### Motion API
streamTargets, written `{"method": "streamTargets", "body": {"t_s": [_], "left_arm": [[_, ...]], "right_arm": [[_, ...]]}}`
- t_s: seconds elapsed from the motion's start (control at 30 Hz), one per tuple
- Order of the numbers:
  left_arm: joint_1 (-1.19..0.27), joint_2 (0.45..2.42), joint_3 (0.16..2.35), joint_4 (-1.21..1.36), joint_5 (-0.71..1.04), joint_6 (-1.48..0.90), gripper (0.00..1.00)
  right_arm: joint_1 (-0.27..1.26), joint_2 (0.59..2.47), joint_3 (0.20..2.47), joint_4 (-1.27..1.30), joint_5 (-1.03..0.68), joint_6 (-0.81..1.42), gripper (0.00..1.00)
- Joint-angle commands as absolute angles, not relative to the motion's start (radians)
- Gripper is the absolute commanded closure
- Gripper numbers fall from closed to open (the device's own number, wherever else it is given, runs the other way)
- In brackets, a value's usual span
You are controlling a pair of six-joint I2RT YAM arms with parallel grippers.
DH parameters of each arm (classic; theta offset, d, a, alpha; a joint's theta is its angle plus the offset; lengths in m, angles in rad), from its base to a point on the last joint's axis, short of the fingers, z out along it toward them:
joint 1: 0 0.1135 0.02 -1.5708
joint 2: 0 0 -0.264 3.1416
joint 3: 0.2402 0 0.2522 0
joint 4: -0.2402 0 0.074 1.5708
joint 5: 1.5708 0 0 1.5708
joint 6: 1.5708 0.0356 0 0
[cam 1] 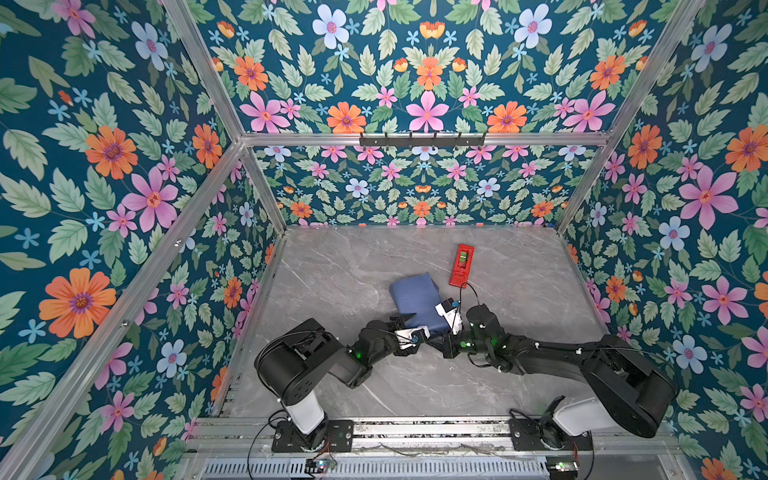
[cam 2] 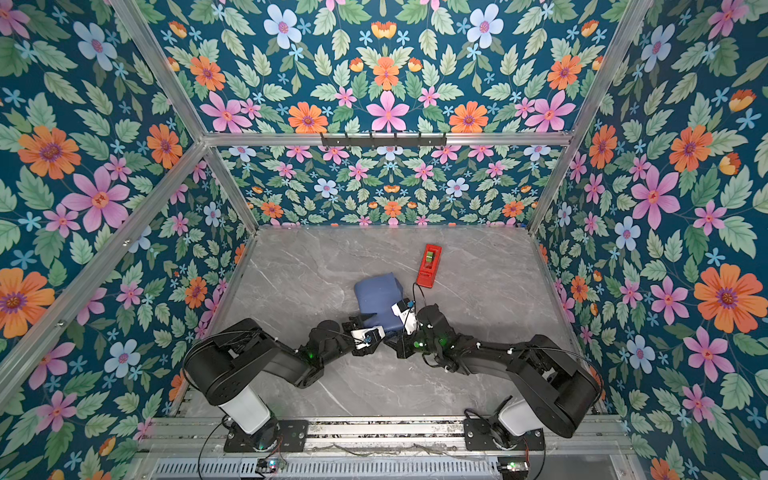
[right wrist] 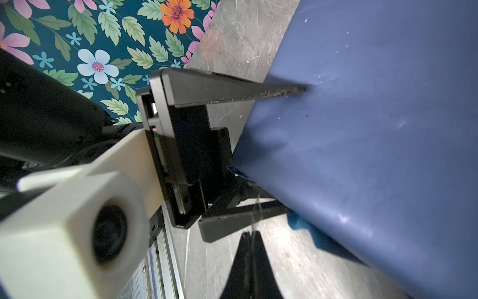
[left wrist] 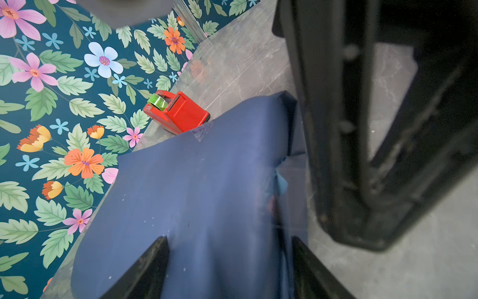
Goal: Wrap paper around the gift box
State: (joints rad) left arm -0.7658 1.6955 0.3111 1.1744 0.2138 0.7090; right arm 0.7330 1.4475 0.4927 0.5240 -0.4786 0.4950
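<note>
Left wrist view: left gripper (left wrist: 229, 242) clamped across paper (left wrist: 196, 181); right wrist view: right gripper (right wrist: 248, 236) clenched beside paper.

Floral wallpaper walls (cam 1: 104, 166) on teal enclose a grey marble bench (cam 1: 332, 257); a black hook rail (cam 1: 422, 142) hangs at twelve o'clock.
</note>
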Motion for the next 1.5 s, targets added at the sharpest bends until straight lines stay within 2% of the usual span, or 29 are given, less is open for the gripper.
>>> {"method": "streamTargets", "body": {"t_s": [0.0, 1.47], "left_arm": [[-0.764, 1.698, 0.314, 1.138, 0.222, 0.693, 0.26], [-0.764, 1.697, 0.315, 1.138, 0.227, 0.693, 0.26]], "right_arm": [[0.733, 1.447, 0.499, 0.549, -0.471, 0.493, 1.0], [0.701, 1.507, 0.518, 0.54, -0.439, 0.61, 1.0]]}}
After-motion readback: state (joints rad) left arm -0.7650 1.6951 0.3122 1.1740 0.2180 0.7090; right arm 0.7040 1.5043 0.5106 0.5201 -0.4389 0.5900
